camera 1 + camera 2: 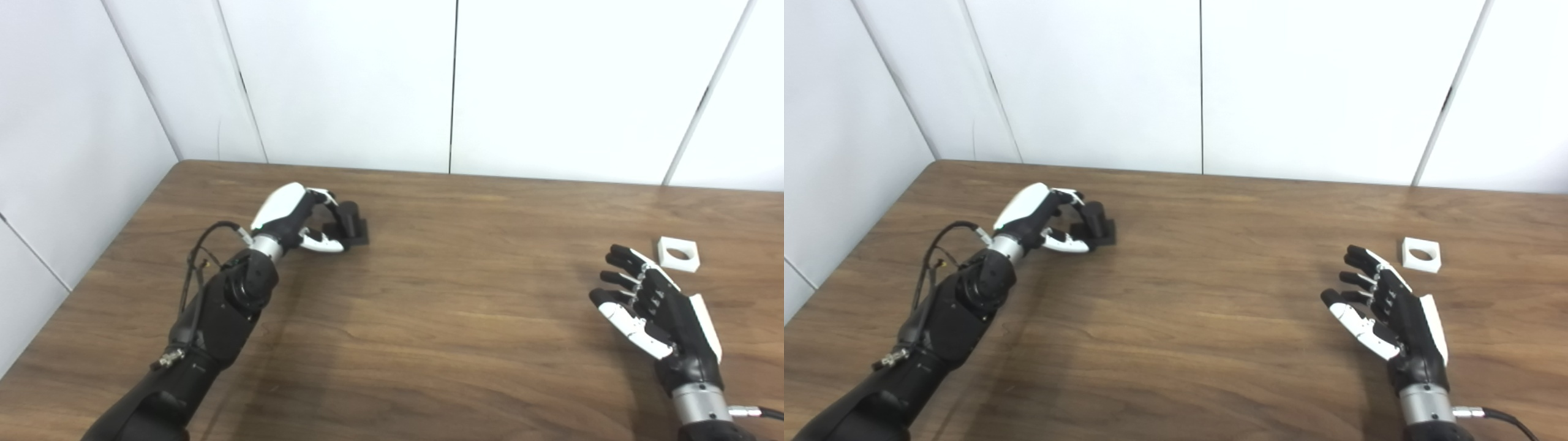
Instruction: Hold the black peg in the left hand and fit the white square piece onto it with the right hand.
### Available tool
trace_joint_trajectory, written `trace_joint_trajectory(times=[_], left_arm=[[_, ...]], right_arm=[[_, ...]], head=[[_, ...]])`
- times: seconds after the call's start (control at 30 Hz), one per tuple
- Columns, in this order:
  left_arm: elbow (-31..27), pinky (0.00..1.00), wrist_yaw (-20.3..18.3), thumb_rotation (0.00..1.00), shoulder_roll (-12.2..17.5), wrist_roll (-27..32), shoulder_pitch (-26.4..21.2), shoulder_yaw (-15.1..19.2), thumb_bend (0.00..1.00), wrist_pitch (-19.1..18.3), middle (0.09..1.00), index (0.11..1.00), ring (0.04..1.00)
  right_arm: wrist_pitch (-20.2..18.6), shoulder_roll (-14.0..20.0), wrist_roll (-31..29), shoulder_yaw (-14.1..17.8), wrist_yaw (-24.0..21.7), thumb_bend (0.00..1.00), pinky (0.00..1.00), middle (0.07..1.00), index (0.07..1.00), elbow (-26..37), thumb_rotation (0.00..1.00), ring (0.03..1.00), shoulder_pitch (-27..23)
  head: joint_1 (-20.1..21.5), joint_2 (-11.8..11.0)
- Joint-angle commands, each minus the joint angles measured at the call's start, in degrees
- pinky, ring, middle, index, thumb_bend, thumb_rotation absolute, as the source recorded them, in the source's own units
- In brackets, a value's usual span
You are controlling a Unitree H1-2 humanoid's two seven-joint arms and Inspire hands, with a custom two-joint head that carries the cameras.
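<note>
The black peg (354, 225), a short cylinder on a square base, stands on the wooden table (441, 318) at the left rear. My left hand (298, 217) is curled round it, fingers against the cylinder and thumb along the base's near side. The white square piece (678, 253), with a round hole in it, lies flat on the table at the far right. My right hand (652, 309) hovers just in front and to the left of it, open, fingers spread, not touching it.
White wall panels (453, 86) close off the table's back and left sides. The table's back edge runs just behind the peg. A cable (199, 257) loops off the left forearm.
</note>
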State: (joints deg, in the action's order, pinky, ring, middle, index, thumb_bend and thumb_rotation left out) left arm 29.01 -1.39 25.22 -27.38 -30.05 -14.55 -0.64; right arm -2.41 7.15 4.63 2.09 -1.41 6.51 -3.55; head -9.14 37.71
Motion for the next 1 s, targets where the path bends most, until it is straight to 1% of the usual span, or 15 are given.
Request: trace_joint_trajectory(times=[0.0, 0.1, 0.2, 0.5, 0.63, 0.8, 0.87, 0.97], left_arm=[[0.17, 0.74, -4.15, 0.08, 0.5, -0.19, 0.09, -1.94, 0.52, 1.76, 0.857, 0.497, 0.86], [0.01, 0.74, -5.17, 0.08, 0.49, 0.58, 0.26, -2.4, 0.52, 3.17, 0.857, 0.497, 0.863], [-0.67, 0.76, -6.26, 0.08, 0.04, 1.13, 0.71, -2.7, 0.52, 2.98, 0.85, 0.496, 0.876], [-3.73, 0.75, -7.27, 0.07, -1.98, 3.15, 2.63, -2.84, 0.52, 3.95, 0.845, 0.495, 0.867], [-5.63, 0.74, -7.43, 0.07, -3.02, 3.17, 3.19, -3.18, 0.52, 3.5, 0.849, 0.495, 0.866], [-8.1, 0.77, -8.24, 0.07, -3.88, 3.71, 4.01, -3.29, 0.52, 2.75, 0.854, 0.495, 0.878], [-7.9, 0.77, -8.05, 0.07, -4.04, 3.31, 4.21, -3.7, 0.52, 3.92, 0.855, 0.495, 0.881], [-6.49, 0.76, -7.43, 0.07, -4.39, 2.98, 4.52, -4.37, 0.52, 6.77, 0.853, 0.495, 0.874]], right_arm=[[1.01, 0.53, -0.75, 0.24, -0.31, 0.6, 0.66, 0.823, 0.817, 2.34, 0.35, 0.762, -1.73], [1.19, 0.73, -1.06, 0.27, -0.55, 0.6, 0.65, 0.825, 0.82, 2.29, 0.35, 0.76, -1.8], [1.35, 0.8, -1.28, 0.3, -0.66, 0.59, 0.64, 0.828, 0.819, 2.24, 0.34, 0.758, -1.98], [0.24, 0.72, -1.05, 0.32, -0.62, 0.6, 0.64, 0.82, 0.813, 3.24, 0.36, 0.751, -2.06], [0.0, 0.75, -1.01, 0.26, -0.69, 0.59, 0.64, 0.823, 0.815, 3.48, 0.36, 0.752, -2.05], [-0.64, 0.58, -0.86, 0.31, -0.49, 0.6, 0.64, 0.827, 0.814, 3.97, 0.36, 0.752, -1.96], [-0.57, 0.63, -0.62, 0.29, -0.4, 0.6, 0.65, 0.827, 0.814, 4.07, 0.36, 0.757, -1.91], [-0.55, 0.6, -0.51, 0.31, -0.35, 0.6, 0.65, 0.825, 0.814, 4.26, 0.36, 0.757, -1.89]], head=[[-0.05, 0.08], [0.0, 0.18], [0.0, 0.18], [0.91, 0.55], [1.16, 0.61], [1.64, 0.84], [1.93, 0.81], [2.42, 1.02]])
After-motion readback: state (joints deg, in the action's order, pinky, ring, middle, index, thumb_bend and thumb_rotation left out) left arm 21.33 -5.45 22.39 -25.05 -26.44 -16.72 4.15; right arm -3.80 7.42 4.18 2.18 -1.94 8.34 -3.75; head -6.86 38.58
